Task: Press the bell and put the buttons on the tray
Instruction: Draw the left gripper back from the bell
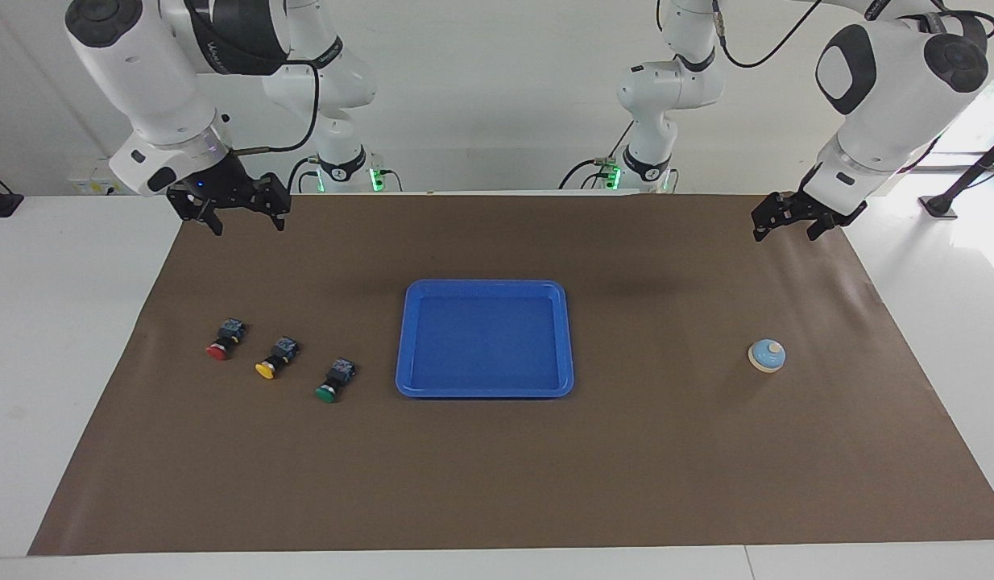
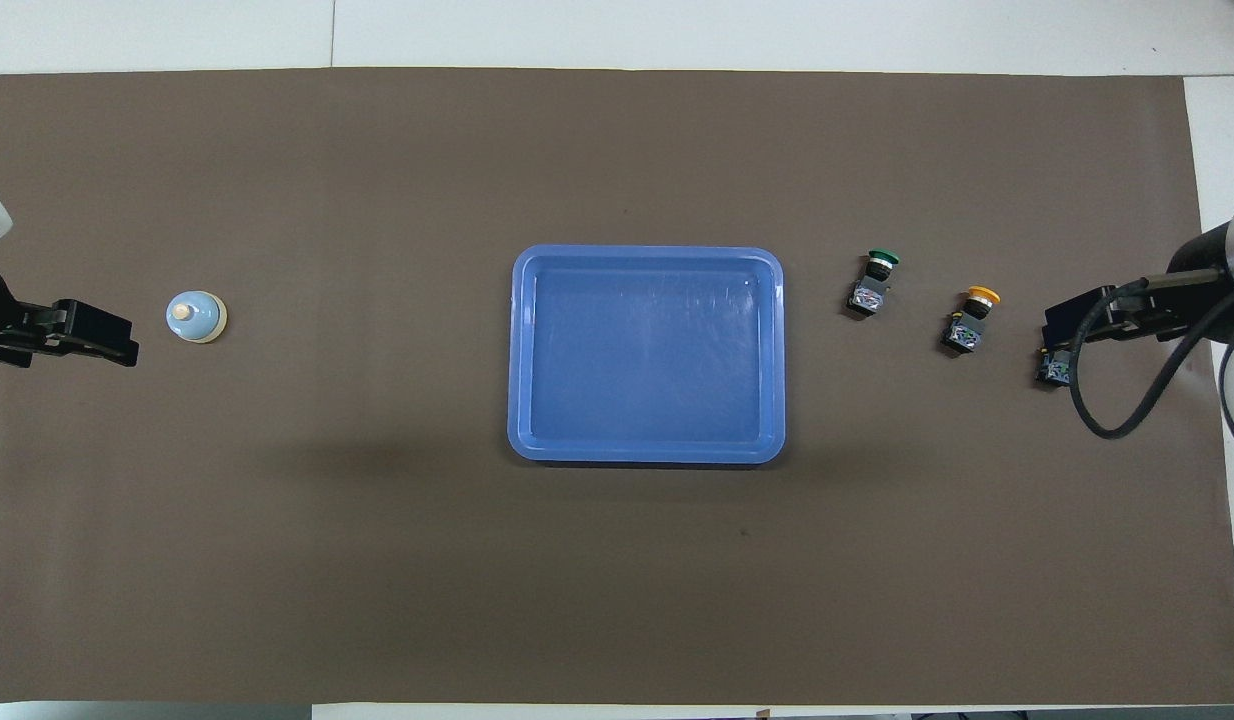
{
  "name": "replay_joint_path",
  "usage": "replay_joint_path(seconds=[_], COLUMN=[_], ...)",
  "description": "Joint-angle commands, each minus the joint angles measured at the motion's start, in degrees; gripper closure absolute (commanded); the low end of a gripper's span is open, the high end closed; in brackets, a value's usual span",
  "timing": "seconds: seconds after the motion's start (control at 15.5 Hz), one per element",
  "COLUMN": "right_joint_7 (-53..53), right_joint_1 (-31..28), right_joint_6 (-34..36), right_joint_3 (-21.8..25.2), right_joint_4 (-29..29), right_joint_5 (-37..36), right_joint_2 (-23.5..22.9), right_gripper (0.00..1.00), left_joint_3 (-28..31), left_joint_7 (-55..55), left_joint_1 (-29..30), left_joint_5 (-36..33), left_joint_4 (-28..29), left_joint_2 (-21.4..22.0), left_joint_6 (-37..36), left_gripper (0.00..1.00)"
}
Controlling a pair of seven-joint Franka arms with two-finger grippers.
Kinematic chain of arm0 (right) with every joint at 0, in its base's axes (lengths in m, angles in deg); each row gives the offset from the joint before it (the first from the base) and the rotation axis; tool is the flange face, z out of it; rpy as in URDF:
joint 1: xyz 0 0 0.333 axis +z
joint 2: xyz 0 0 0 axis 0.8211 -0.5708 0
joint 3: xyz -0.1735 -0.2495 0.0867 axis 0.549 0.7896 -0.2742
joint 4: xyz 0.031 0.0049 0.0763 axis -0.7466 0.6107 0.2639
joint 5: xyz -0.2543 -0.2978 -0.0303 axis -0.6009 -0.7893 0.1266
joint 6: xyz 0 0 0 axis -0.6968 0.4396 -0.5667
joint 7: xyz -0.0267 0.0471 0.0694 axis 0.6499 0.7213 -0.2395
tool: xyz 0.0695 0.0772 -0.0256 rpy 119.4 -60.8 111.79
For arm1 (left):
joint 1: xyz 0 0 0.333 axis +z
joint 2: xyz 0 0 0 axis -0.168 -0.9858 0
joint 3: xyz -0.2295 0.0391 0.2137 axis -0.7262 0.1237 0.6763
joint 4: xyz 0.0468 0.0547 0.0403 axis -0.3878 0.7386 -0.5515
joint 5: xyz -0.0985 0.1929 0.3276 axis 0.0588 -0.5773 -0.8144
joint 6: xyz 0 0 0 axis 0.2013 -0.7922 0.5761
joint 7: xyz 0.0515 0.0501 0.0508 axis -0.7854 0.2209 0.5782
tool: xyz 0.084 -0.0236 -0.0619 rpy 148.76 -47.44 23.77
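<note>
I see both end effectors released and holding nothing: the left end effector point(image 1: 795, 225) at the facing view's upper right, the right end effector point(image 1: 238, 211) at its upper left. The blue rimmed plastic tray point(image 1: 484, 390) sits mid-bench on brown paper point(image 1: 497, 483), the light-blue domed bell point(image 1: 767, 355) at centre right. The red-capped button point(image 1: 218, 350), yellow-capped button point(image 1: 267, 368) and green-capped button point(image 1: 328, 391) sit at centre left; overhead, the right end effector covers the red cap.

Even, bright light is falling from above, casting soft shadows on the brown mat point(image 1: 497, 467); daylight is glaring at the left arm's end; everything is staying sharp
</note>
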Motion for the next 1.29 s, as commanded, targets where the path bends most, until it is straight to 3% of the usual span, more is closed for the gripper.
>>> replay_joint_path(seconds=[0.0,1.23], right_joint_7=[0.59,0.59], right_joint_1=[-0.77,-0.77], right_joint_6=[0.79,0.79], right_joint_3=[-0.5,-0.41], right_joint_4=[0.32,0.41], right_joint_5=[0.86,0.86], right_joint_2=[0.77,0.77], right_gripper=[0.0,0.0], left_joint_3=[0.41,0.32], left_joint_7=[1.01,0.83], left_joint_1=[-0.59,-0.15], left_joint_5=[0.56,0.47], left_joint_4=[-3.12,-1.98], left_joint_2=[-1.92,0.9], left_joint_6=[-3.06,-2.89], left_gripper=[0.0,0.0])
